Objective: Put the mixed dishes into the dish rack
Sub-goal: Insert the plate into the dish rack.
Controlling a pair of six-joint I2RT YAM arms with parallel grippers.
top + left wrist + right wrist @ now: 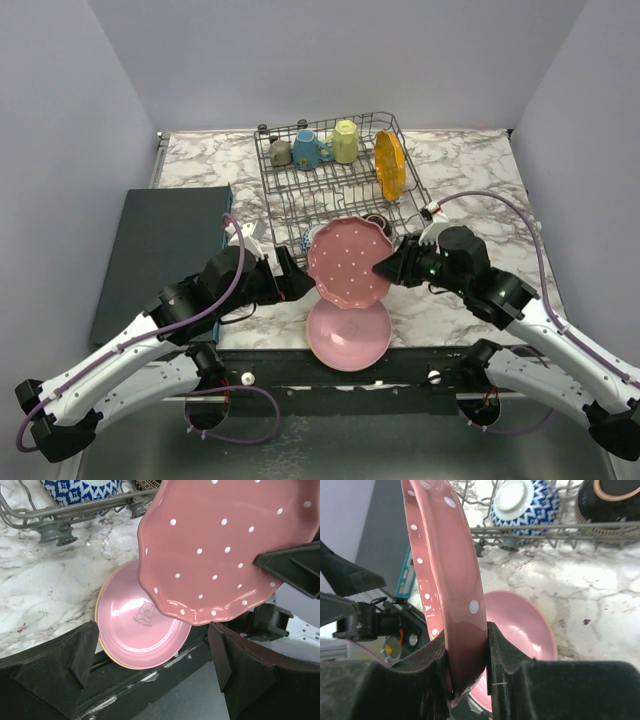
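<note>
Observing from the overhead view, I record both arms reaching inward from the bottom corners, elbows low and wrists facing each other at frame centre. Between them is the scalloped pink dotted plate (pixel 348 262).

The right gripper (pixel 385 268) is clamped on that plate's right rim. In its wrist view both pads (pixel 507 655) press the rim, with the plate standing on edge between them. The plate is held above the marble table (pixel 470 165), just below the near end of the dish rack (pixel 268 180).

The left gripper (pixel 295 278) sits just beside the plate's left rim. Its jaws are spread wide with nothing between them.

A plain pink plate (pixel 348 335) lies flat at the table's near edge, partly under the held plate.

The rack holds:
- a grey mug (pixel 281 152), a blue mug (pixel 308 150) and a yellow mug (pixel 345 141) along its far row;
- an orange plate (pixel 390 165) on edge at the right;
- a blue patterned bowl (pixel 310 238) and a brown bowl (pixel 375 222) at the near end.
</note>
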